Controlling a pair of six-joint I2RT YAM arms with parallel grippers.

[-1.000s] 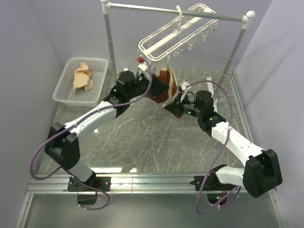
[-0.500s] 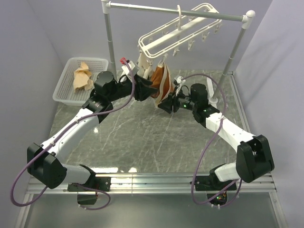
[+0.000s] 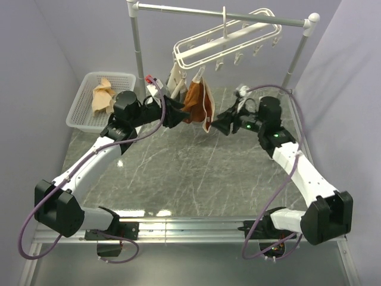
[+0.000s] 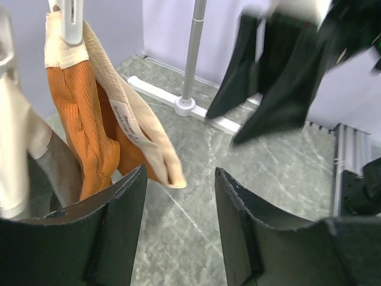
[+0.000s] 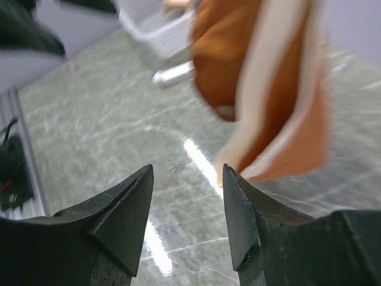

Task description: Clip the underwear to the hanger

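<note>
The rust-orange underwear with its pale waistband hangs from a clip of the white hanger, which hooks on the rail. In the left wrist view the underwear dangles under a white clip, up and left of my left gripper, which is open and holds nothing. My right gripper is open too, with the underwear blurred just beyond its right finger. From above, the left gripper and right gripper flank the garment, both apart from it.
A white basket with a light tan cloth sits at the back left. The grey rail on grey posts spans the back. A grey-and-beige garment hangs beside the underwear.
My right gripper has opened, let go of the underwear and moved up. The left gripper has widened and drawn back left. The underwear now hangs from the clip alone.
</note>
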